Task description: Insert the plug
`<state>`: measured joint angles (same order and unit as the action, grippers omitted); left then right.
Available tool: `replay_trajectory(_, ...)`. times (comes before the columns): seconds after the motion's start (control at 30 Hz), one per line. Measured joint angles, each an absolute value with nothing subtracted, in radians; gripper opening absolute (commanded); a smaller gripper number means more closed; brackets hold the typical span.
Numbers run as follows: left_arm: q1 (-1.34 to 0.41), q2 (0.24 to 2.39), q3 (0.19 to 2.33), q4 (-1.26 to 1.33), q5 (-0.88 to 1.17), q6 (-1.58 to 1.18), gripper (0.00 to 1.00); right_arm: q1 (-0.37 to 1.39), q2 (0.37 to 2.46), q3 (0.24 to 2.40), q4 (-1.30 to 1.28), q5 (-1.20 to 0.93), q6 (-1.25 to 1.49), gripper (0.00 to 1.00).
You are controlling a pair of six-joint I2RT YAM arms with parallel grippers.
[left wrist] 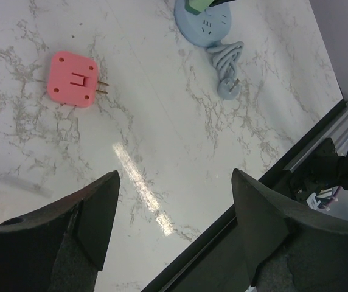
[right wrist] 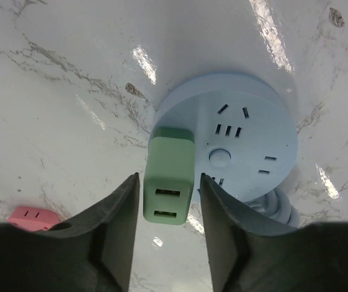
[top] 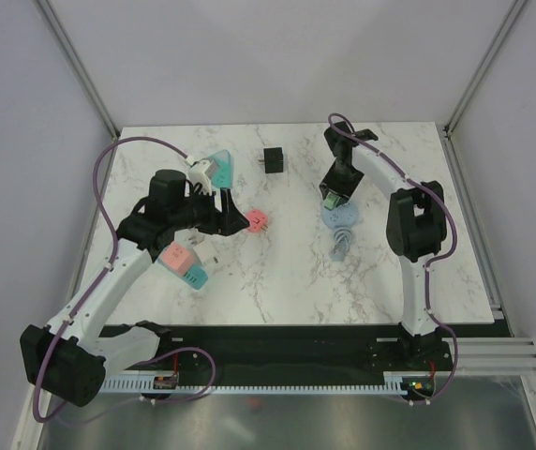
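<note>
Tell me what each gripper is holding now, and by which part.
Nothing appears held. The left gripper is open and empty. The right gripper flanks the green plug on its sides, with thin gaps showing.

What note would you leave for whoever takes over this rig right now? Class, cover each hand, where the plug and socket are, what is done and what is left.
Left hand: open, empty, above the table, with the pink plug lying ahead of it.
Right hand: open, jaws a sliver clear of the green plug on each side.
Green plug: upright in the blue socket, near its edge.
Done: plug looks inserted; full seating cannot be confirmed.
Left: lift that hand away and check the seat.
</note>
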<state>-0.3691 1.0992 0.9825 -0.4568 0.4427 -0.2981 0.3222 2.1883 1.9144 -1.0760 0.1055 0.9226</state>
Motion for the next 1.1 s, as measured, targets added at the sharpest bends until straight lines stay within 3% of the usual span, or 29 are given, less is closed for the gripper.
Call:
replay_trajectory(0.03, -0.370, 1.098, 0.982, -0.465, 0.434, -0.298, 0.82, 0.317, 2.191, 1.916, -1.073, 0.101, 0.913, 0.62)
replay_trajectory(0.17, -0.371, 1.108, 0.993, -0.485, 0.424, -0.299, 0.82, 0.295, 2.194, 1.923, -1.072, 0.074, 0.873, 0.71)
replay_trajectory(0.27, -0.373, 1.142, 1.013, -0.485, 0.437, -0.298, 0.81, 0.282, 2.189, 1.924, -1.069, 0.049, 0.832, 0.87)
replay_trajectory(0.43, -0.373, 1.219, 1.068, -0.522, 0.424, -0.285, 0.80, 0.278, 2.142, 1.922, -1.051, 0.007, 0.751, 0.97)
replay_trajectory(1.1, -0.384, 1.932, 1.577, -0.731, 0.155, -0.196, 0.72, 0.276, 1.683, 1.670, -0.973, -0.051, 0.506, 0.98)
